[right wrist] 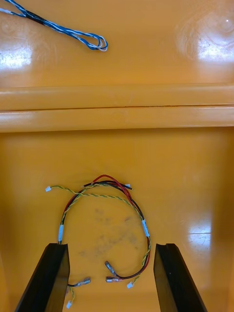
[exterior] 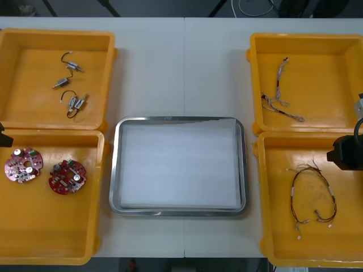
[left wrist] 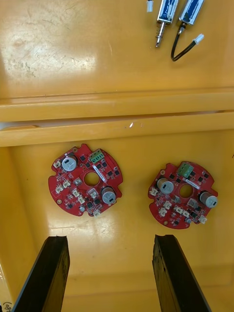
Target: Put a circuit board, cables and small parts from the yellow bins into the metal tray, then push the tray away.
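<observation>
The metal tray, white inside, lies at the table's middle with nothing in it. Two round red circuit boards rest in the near left yellow bin. My left gripper hangs open above that bin, the boards just beyond its fingertips. In the near right yellow bin lies a red and yellow cable. My right gripper is open over it, and the cable's loop ends reach between the fingers. The right arm shows at the table's right edge.
The far left yellow bin holds several small metal parts with black leads. A twisted blue and white cable lies in the far right yellow bin. Raised bin walls separate each pair of bins.
</observation>
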`<action>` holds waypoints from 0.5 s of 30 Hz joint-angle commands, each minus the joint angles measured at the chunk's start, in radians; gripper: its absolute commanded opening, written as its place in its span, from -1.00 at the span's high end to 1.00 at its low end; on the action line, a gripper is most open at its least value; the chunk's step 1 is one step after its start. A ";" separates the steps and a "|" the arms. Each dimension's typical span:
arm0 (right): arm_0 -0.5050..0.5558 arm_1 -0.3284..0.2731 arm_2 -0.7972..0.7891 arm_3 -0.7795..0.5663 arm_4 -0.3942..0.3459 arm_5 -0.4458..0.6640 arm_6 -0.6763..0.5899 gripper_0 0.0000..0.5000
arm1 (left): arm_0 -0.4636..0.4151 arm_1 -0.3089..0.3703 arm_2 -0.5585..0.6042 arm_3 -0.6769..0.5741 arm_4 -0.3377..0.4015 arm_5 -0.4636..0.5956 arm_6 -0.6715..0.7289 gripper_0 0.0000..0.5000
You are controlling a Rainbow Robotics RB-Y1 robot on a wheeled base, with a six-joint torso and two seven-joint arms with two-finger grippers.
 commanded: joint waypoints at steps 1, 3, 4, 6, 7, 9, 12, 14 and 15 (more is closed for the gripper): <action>0.017 -0.032 0.010 -0.010 0.001 0.004 -0.024 -1.00 | -0.028 -0.010 0.029 -0.009 -0.010 0.007 0.043 -1.00; 0.017 -0.032 0.010 -0.010 0.001 0.004 -0.024 -1.00 | -0.028 -0.010 0.029 -0.009 -0.010 0.007 0.043 -1.00; 0.017 -0.032 0.010 -0.010 0.001 0.004 -0.024 -1.00 | -0.028 -0.010 0.029 -0.009 -0.010 0.007 0.043 -1.00; 0.017 -0.032 0.010 -0.010 0.001 0.004 -0.024 -1.00 | -0.028 -0.010 0.029 -0.009 -0.010 0.007 0.043 -1.00; 0.017 -0.032 0.010 -0.010 0.001 0.004 -0.024 -1.00 | -0.028 -0.010 0.029 -0.009 -0.010 0.007 0.043 -1.00; 0.017 -0.032 0.010 -0.010 0.001 0.004 -0.024 -1.00 | -0.028 -0.010 0.029 -0.009 -0.010 0.007 0.043 -1.00; 0.017 -0.032 0.010 -0.010 0.001 0.004 -0.024 -1.00 | -0.028 -0.010 0.029 -0.009 -0.010 0.007 0.043 -1.00; 0.017 -0.032 0.010 -0.010 0.001 0.004 -0.024 -1.00 | -0.028 -0.010 0.029 -0.009 -0.010 0.007 0.043 -1.00; 0.017 -0.032 0.010 -0.010 0.001 0.004 -0.024 -1.00 | -0.028 -0.010 0.029 -0.009 -0.010 0.007 0.043 -1.00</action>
